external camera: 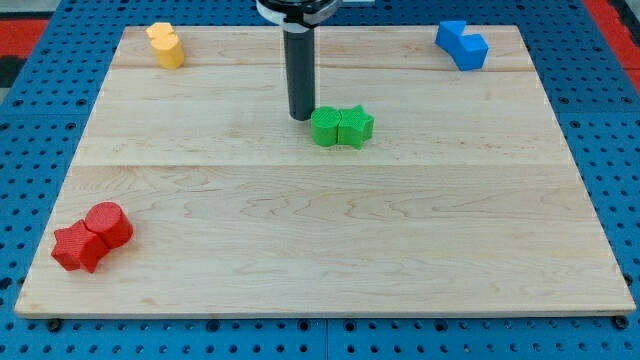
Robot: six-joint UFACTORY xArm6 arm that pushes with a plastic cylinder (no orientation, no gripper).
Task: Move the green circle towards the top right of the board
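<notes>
The green circle (pixel 325 128) sits a little above the middle of the wooden board (pixel 320 240). A green star (pixel 355 126) touches its right side. My dark rod comes down from the view's top, and my tip (pixel 301 117) rests on the board just left of the green circle and slightly above it, close to or touching its edge.
Two yellow blocks (pixel 166 45) lie at the board's top left. Two blue blocks (pixel 461 44) lie at the top right. A red circle (pixel 108 224) and a red star (pixel 77 247) touch each other at the bottom left. Blue pegboard surrounds the board.
</notes>
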